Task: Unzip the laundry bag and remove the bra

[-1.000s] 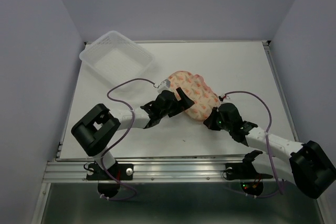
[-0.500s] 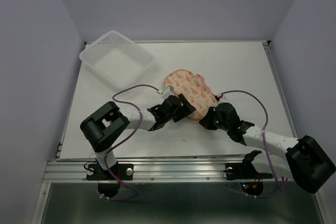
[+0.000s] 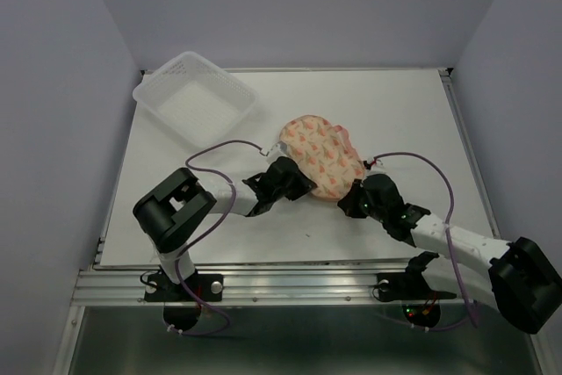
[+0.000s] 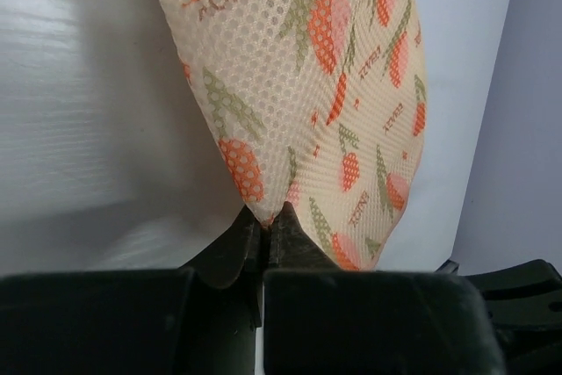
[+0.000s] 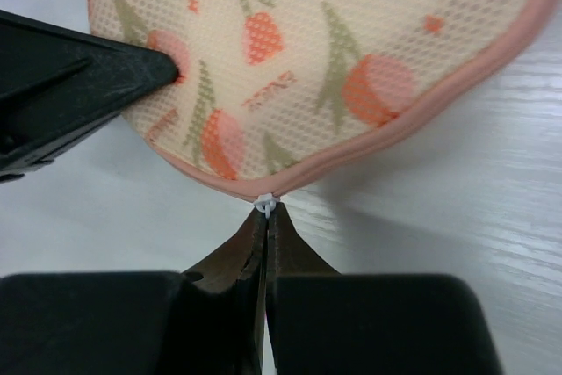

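white and barely a speck, the zipper pull [image 5: 263, 206] sits clenched between the tips of your right gripper [image 5: 266, 217], right at the pink zipper rim [image 5: 413, 120]. your left gripper [image 4: 265, 227] pinches a fold of mesh on the other side of the laundry bag [image 3: 322, 148]. the bag lies mid-table between both arms and looks fully zipped. the bra is not visible, presumably inside. the pull gives you very little to hold, so a tug off the rim's line could slip it free. if the left pinch gives, the whole pouch would likely drag instead of opening. nothing appears to block the zipper's path. beyond, at the far left corner of the table [image 3: 395, 111], a clear plastic tray [image 3: 195, 98] sits well apart.
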Controlling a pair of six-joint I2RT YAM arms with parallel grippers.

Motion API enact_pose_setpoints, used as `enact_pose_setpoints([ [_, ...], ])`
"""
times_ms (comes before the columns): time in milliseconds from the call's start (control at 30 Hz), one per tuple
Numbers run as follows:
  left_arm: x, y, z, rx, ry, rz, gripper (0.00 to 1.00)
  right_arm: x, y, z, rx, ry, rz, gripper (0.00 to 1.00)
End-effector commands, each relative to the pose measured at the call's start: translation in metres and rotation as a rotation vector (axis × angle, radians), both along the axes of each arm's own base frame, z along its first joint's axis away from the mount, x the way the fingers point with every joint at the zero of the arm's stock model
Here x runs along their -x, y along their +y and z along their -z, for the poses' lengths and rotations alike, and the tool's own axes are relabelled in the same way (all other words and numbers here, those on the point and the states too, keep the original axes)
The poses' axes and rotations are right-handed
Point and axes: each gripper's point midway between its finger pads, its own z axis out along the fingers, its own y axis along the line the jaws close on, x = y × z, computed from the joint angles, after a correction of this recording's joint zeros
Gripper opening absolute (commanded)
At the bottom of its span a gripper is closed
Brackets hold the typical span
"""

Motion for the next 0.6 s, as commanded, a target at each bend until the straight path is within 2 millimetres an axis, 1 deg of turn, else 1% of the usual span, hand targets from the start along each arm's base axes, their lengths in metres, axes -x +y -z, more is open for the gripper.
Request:
enact_pose_setpoints([
  [0, -0.025, 0.04, -0.018, -0.046, -0.077, -0.027, 0.0, -0.009, -0.027, -0.013, 0.11, -0.065, 0.093, 0.01],
  [33, -0.028, 0.048, -0.016, -0.062, -0.077, -0.026, 0.0, -0.01, -0.033, -0.017, 0.119, -0.083, 0.12, 0.01],
  [67, -0.031, 0.057, -0.017, -0.089, -0.095, -0.013, 0.0, -0.009, -0.037, -0.016, 0.13, -0.081, 0.129, 0.01],
  [100, -0.039, 0.074, -0.01, -0.131, -0.084, -0.037, 0.0, -0.006, -0.042, -0.014, 0.146, -0.069, 0.142, 0.01],
  [133, -0.045, 0.086, -0.008, -0.174, -0.088, -0.061, 0.0, -0.005, -0.046, -0.016, 0.146, -0.082, 0.157, 0.01],
  [167, -0.046, 0.093, -0.006, -0.199, -0.081, -0.061, 0.0, -0.004, -0.047, -0.016, 0.144, -0.082, 0.162, 0.01],
  [200, -0.051, 0.104, -0.008, -0.249, -0.108, -0.08, 0.0, -0.002, -0.047, -0.017, 0.135, -0.083, 0.157, 0.01],
  [233, -0.055, 0.112, -0.007, -0.276, -0.104, -0.096, 0.0, -0.001, -0.043, -0.019, 0.117, -0.083, 0.14, 0.01],
  [267, -0.057, 0.115, -0.009, -0.293, -0.11, -0.104, 0.0, 0.0, -0.041, -0.021, 0.109, -0.088, 0.127, 0.01],
  [300, -0.059, 0.117, -0.01, -0.312, -0.121, -0.102, 0.0, 0.0, -0.04, -0.022, 0.105, -0.09, 0.118, 0.01],
  [333, -0.064, 0.115, -0.015, -0.309, -0.13, -0.099, 0.05, 0.0, -0.037, -0.022, 0.103, -0.093, 0.103, 0.01],
  [400, -0.066, 0.108, -0.019, -0.292, -0.139, -0.081, 0.17, 0.001, -0.034, -0.022, 0.102, -0.092, 0.077, 0.01],
  [433, -0.071, 0.103, -0.025, -0.277, -0.153, -0.077, 0.25, 0.0, -0.03, -0.023, 0.095, -0.097, 0.064, 0.01],
  [467, -0.071, 0.099, -0.023, -0.268, -0.145, -0.063, 0.29, 0.002, -0.025, -0.019, 0.086, -0.08, 0.035, 0.01],
  [533, -0.076, 0.089, -0.028, -0.237, -0.154, -0.048, 0.41, 0.004, -0.013, -0.019, 0.045, -0.07, -0.006, 0.01],
  [567, -0.076, 0.085, -0.029, -0.225, -0.153, -0.037, 0.42, 0.004, -0.011, -0.018, 0.033, -0.066, -0.011, 0.01],
])
